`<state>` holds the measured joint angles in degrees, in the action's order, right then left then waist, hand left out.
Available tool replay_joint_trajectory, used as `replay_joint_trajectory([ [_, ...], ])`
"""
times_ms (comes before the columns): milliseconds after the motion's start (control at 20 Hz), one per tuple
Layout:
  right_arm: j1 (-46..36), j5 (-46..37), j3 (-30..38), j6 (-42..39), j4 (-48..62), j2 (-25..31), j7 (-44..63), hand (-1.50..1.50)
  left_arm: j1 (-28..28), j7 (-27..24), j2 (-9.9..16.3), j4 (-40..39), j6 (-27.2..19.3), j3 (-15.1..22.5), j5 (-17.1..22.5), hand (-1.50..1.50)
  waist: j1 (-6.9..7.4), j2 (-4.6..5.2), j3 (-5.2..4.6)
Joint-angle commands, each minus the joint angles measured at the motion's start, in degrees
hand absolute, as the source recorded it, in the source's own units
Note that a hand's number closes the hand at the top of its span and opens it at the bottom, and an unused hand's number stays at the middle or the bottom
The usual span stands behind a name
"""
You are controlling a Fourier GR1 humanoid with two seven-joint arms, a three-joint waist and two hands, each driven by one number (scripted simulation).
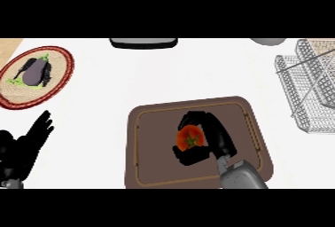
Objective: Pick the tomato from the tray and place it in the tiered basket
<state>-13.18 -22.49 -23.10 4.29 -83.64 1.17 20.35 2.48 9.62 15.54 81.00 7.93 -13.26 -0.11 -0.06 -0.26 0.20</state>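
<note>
The tomato (pixel 191 137) lies on the brown tray (pixel 150 150) at lower centre of the frame, just right of the tray's middle; the right hand (pixel 212 133) comes in from the lower edge and curls round it, fingers arching over its top and right side, thumb beneath, so the red fruit with its green stem shows between them. The left hand (pixel 23 142) rests at the lower left, fingers straight and spread, pointing up, touching nothing. The wire basket (pixel 307 88) stands at the right edge, well apart from the tray. At upper left a woven plate (pixel 62 62) holds an eggplant (pixel 34 73); a dark object (pixel 144 42) sits at top centre.
</note>
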Motion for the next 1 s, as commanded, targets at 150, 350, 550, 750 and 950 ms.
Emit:
replay_joint_trajectory([
  [150,2.6,-21.2,-14.2,-1.6,-9.0,7.0,16.3,1.50,1.1,-0.5,-0.1,-1.5,-0.3,-0.7,-0.1,0.00,-1.73,-0.88,-0.59],
  [350,4.6,-32.3,-19.3,-4.7,-19.8,10.6,27.5,1.50,2.9,-0.3,0.7,-0.2,0.2,-1.6,0.4,0.00,-2.35,-1.19,-0.49],
  [550,5.3,-38.0,-18.3,-10.5,-36.2,12.7,37.5,1.50,0.1,1.3,0.5,-1.4,-0.3,-1.0,-0.1,0.00,-2.64,-0.57,-0.36],
  [750,3.6,-45.3,-18.6,-16.3,-49.7,13.2,44.3,1.50,2.8,-2.5,0.6,-2.0,0.7,-2.1,0.5,0.00,-1.91,-0.58,-0.38],
  [950,0.8,-47.5,-16.4,-25.2,-58.6,10.7,48.5,1.50,0.0,-1.4,-1.2,-2.5,-1.1,-0.6,-0.9,0.00,-0.96,-0.08,-0.32],
])
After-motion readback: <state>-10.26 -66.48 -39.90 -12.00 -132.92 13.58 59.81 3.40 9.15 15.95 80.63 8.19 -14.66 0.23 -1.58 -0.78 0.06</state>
